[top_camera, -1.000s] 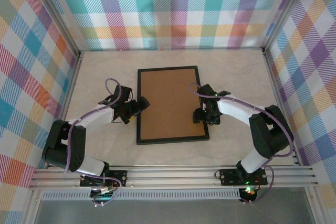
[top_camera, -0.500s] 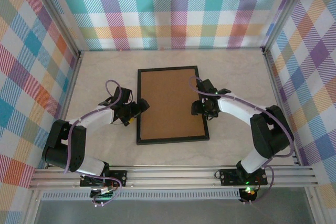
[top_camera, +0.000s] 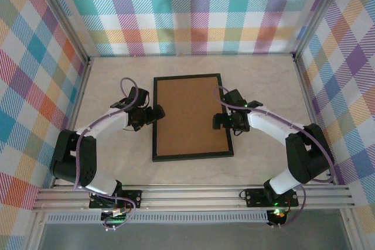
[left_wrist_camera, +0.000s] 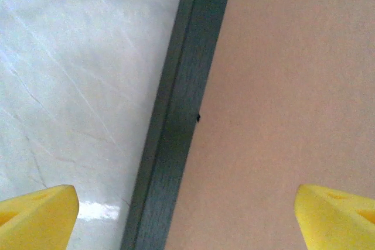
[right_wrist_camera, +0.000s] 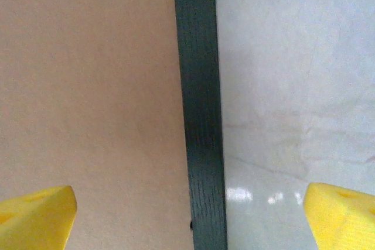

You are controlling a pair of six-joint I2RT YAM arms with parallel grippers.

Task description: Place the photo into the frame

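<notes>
1. Pale marbled table [top_camera: 263, 86], plaid walls [top_camera: 193, 10] on three sides.
2. The frame [top_camera: 191, 116] lies flat, back up, brown board [left_wrist_camera: 281, 86] showing, thin black rail all round. It sits between the two claws, long axis running away from the arm bases.
3. Left gripper [top_camera: 153, 113]: released, jaws wide, nothing clamped. The frame lies just to its right. In the left wrist view the left rail [left_wrist_camera: 176, 133] passes between the yellow fingertips [left_wrist_camera: 35, 215], one over the table, the other over the board.
4. Right gripper [top_camera: 220, 122]: also released, jaws wide, nothing clamped. The frame lies just to its left. In the right wrist view the right rail [right_wrist_camera: 199, 115] runs between the tips, one over the board, one over the table.
5. Cannot tell whether either claw touches the rail or hovers just above it.
6. Key relation: each claw straddles its own long rail near mid-length, across from the other. Neither arm is clearly nearer; the frame is equally reachable from both sides.
7. Judgement: the board looks seated in the frame; whether the photo is under it cannot be told.
</notes>
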